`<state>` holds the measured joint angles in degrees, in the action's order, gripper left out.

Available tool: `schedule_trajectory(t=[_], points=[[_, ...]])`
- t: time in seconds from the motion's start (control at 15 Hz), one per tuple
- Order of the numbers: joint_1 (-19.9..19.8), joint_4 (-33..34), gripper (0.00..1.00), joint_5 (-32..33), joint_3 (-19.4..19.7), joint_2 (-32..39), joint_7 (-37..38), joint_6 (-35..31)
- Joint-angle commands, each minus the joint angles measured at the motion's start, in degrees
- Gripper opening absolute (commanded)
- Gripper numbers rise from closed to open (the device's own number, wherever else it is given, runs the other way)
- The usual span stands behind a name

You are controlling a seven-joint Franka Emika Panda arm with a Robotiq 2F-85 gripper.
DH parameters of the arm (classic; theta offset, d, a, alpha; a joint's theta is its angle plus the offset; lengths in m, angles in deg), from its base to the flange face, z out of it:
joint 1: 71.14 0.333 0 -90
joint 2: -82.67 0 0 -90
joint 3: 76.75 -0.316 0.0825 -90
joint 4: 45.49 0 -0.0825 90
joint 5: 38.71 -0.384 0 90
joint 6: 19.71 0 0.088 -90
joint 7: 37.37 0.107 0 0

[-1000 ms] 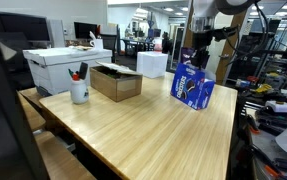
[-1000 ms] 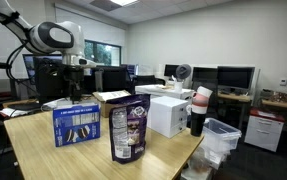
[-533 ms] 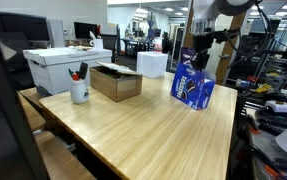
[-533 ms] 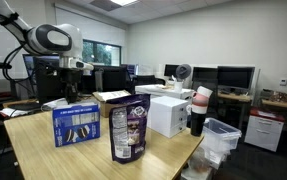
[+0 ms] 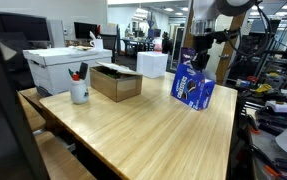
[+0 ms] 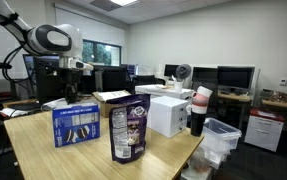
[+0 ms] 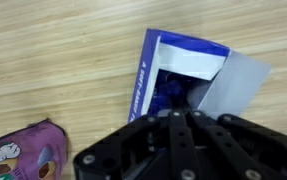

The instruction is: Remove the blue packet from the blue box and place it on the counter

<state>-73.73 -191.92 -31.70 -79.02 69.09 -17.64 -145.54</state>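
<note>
Your black gripper [image 5: 198, 58] hung above the open blue cardboard carton [image 5: 193, 90], its fingers seemingly pressed together on nothing. The carton stood near an edge of the light wood-grain counter [image 5: 133, 125]. The glossy purplish-blue packet [image 6: 129, 130] stood upright beside it, with wide bare tabletop around.

Even overhead office light gives soft shadows; the counter [image 5: 153, 125] shows mild sheen, while the wrist view is blurred.
</note>
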Motion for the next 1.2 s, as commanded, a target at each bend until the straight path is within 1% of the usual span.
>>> schedule_trajectory(t=[0.0,0.07,0.13,0.2,0.27,0.4,0.47,0.53,0.6,0.67,0.73,0.8,0.93,1.0,1.07,1.13], points=[[0.2,-1.5,0.03,-0.5,-0.3,0.1,0.4,-0.1],[0.4,-3.1,0.29,-1.2,-0.5,-0.8,1.0,-0.1],[0.5,-3.3,0.31,-1.4,-0.5,-0.9,1.0,-0.1],[0.6,-3.4,0.43,-1.6,-0.5,-1.3,0.3,0.0],[0.5,-3.3,0.51,-1.6,-0.4,-1.4,0.1,0.0],[0.7,-4.0,0.78,-2.1,-0.4,-1.5,0.2,0.0],[0.9,-4.5,0.98,-3.2,-0.3,-1.6,-0.1,0.2],[1.1,-4.7,0.95,-3.9,-0.4,-1.7,-0.1,0.3],[1.2,-5.0,0.64,-4.6,-0.4,-1.7,-0.4,0.2],[1.3,-5.1,0.68,-4.7,-0.4,-1.8,-0.4,0.2],[1.3,-5.0,0.66,-4.9,-0.4,-1.9,-0.5,0.2],[1.3,-5.0,0.60,-4.9,-0.4,-2.0,-0.5,0.2],[1.2,-4.9,0.42,-5.1,-0.4,-2.0,-0.7,0.4],[1.2,-4.9,0.20,-5.5,-0.3,-2.1,-1.0,0.6],[1.2,-5.0,0.29,-5.9,-0.2,-2.1,-1.0,0.9],[2.1,-6.8,0.26,-6.8,-1.2,-2.8,0.3,0.2]])
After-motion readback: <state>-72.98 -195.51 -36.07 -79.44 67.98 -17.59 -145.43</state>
